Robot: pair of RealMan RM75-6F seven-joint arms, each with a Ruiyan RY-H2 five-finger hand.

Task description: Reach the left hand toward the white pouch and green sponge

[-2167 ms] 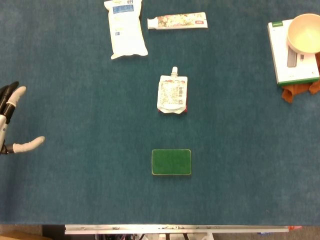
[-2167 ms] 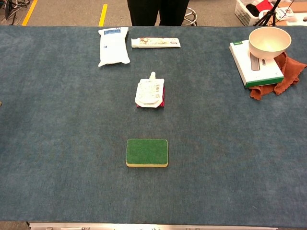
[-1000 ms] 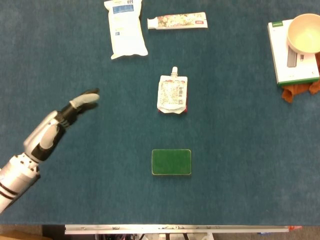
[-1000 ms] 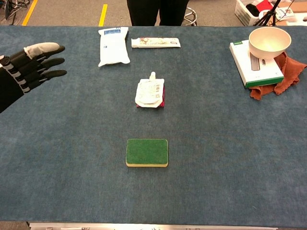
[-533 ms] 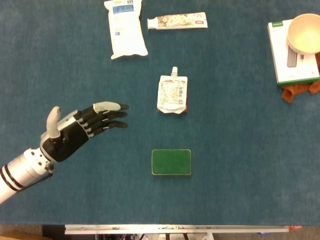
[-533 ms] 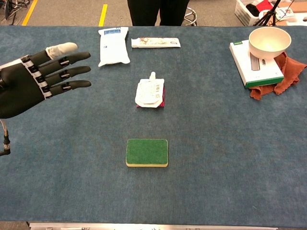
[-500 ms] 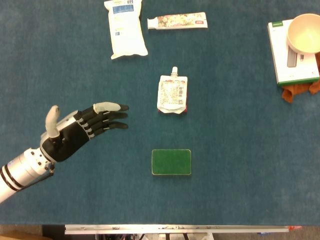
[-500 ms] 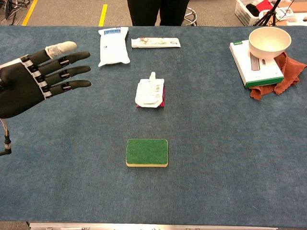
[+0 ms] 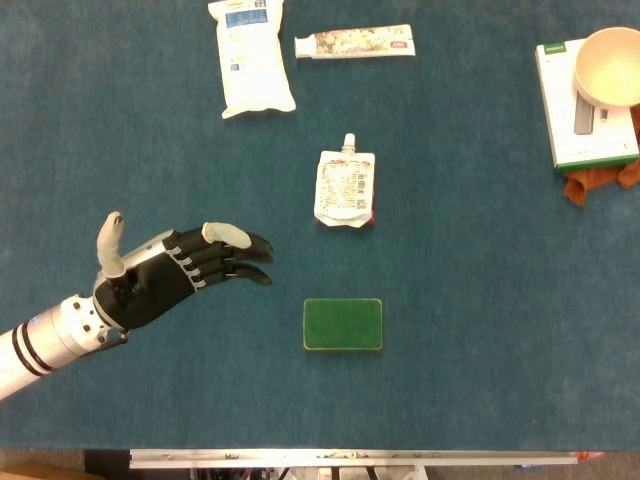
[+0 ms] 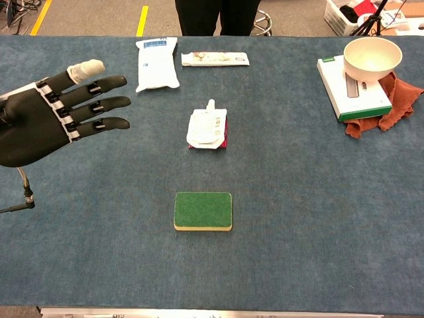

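Note:
A white spouted pouch (image 9: 345, 188) (image 10: 207, 128) lies flat in the middle of the blue table, on top of something red. The green sponge (image 9: 343, 324) (image 10: 203, 211) lies nearer the front edge, below the pouch. My left hand (image 9: 165, 274) (image 10: 50, 115) hovers to the left of both, open, palm up, fingers spread and pointing right toward the gap between pouch and sponge. It holds nothing. Its fingertips (image 9: 258, 243) stop short of the sponge's left edge. My right hand shows in neither view.
A large white bag (image 9: 251, 58) and a toothpaste tube (image 9: 355, 43) lie at the back. At the far right a cream bowl (image 9: 612, 66) sits on a white and green box (image 9: 580, 125) over an orange cloth (image 10: 391, 103). A person's dark legs (image 10: 218, 16) stand behind the table.
My left hand has come in from the left edge, moving right and toward the front, and now reaches closer to the sponge. Pouch and sponge have not moved.

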